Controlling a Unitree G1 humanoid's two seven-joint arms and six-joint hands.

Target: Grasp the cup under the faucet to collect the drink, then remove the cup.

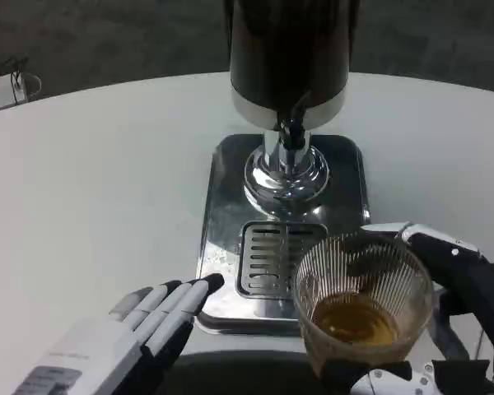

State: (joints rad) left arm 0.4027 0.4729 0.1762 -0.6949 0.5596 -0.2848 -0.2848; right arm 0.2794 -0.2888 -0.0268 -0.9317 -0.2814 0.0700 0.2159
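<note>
A white round table over dark floor — a white device at its far-left edge.

Ribbed clear glass cup, glossy chrome dispenser base, smooth matt white table

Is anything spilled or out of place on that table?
Nothing stands out. The right hand holds the glass cup upright with amber drink inside, off to the side of the drip grille. The chrome tray shows only glints, no clear spill.
</note>
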